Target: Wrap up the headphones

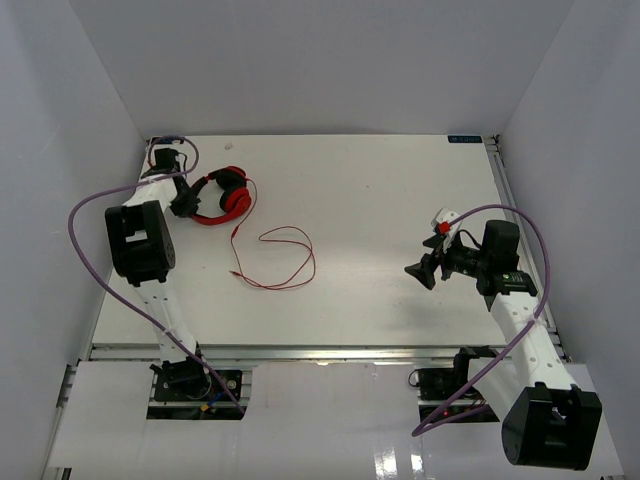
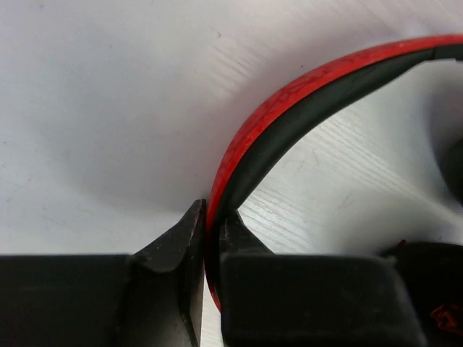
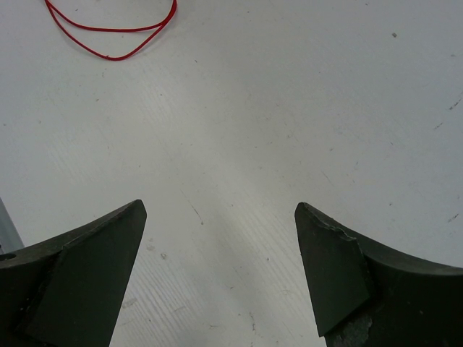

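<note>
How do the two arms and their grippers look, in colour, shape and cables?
The left arm and the right arm are alike: white links joined by bulky black joint housings, each with a thick purple cable looping beside it. The left gripper and the right gripper have matte black, wedge-shaped fingers tapering to a point.

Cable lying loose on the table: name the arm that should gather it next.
Right, probably. The left gripper is shut on the headphones' headband, so it is busy. The right gripper is open and empty, and the cable lies ahead of it in its wrist view.
</note>
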You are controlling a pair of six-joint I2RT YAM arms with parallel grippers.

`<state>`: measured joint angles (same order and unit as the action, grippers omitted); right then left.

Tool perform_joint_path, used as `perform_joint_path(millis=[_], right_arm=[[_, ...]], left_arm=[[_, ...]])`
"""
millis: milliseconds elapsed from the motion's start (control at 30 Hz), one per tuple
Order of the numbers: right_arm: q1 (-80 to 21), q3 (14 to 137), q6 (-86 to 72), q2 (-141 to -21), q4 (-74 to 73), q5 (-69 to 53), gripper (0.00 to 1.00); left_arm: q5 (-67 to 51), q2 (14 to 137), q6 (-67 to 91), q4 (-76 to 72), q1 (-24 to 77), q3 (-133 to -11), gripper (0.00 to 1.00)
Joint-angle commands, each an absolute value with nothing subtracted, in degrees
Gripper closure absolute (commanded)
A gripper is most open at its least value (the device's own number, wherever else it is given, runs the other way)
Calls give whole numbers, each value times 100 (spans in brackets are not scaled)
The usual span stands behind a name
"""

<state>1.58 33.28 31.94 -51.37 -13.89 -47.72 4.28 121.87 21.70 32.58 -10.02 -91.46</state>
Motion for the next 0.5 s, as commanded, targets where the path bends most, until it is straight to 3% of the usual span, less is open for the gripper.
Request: perform_joint_path(millis=[0, 233, 467], right_arm=[[167, 3396, 3260, -5150, -1450, -4862, 10], [-13, 3398, 4654, -5453, -2210, -6128, 10], [-564, 4007, 2665, -5616, -524, -5564, 10]], left_arm=[[733, 11904, 1970, 3383, -840, -9221, 100], [-417, 10261, 1893, 2904, -139, -8755, 100], [-1468, 8825, 2885, 2669, 876, -8269, 100]])
